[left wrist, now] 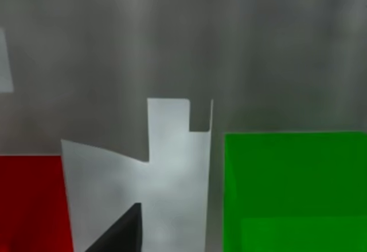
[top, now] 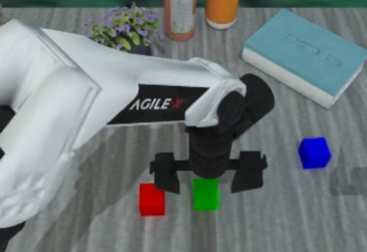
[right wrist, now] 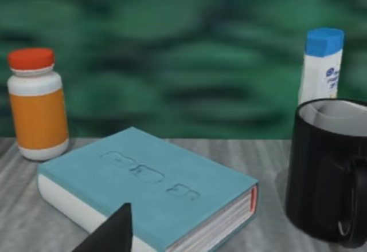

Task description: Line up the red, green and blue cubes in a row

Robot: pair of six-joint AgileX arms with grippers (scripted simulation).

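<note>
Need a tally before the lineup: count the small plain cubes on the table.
3. The red cube sits at the near edge, the green cube just right of it beneath the left claw, and the blue cube farther right, alone. Nothing suggests hidden ones.

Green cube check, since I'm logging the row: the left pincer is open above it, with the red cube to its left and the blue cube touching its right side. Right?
Not quite. In the top view the blue cube stands well apart to the right of the green cube, not touching it. The rest holds: the left pincer is open above the green cube, and the red cube is to its left.
</note>
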